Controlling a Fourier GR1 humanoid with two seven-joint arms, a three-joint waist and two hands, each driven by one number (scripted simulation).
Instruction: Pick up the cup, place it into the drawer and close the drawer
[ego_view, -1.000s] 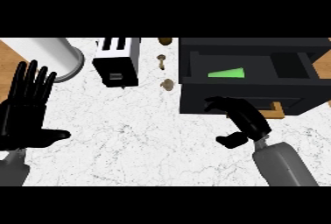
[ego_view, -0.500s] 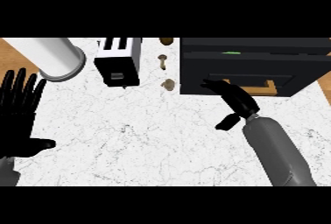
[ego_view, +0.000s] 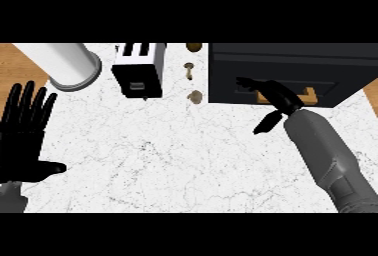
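Pressing straight fingers (ego_view: 255, 86) on the shut drawer (ego_view: 332, 87) by its handle (ego_view: 309, 94), our right hand (ego_view: 279, 97) holds nothing. Our left hand (ego_view: 26, 135) rests open.

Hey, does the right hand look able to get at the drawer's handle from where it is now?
Probably yes. The right hand is at the front of the shut drawer, its fingers lying beside the handle, and nothing stands between them.

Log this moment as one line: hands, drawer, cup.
right hand: open, fingers against drawer front | drawer: looks shut | cup: not in sight | left hand: open, resting at left edge
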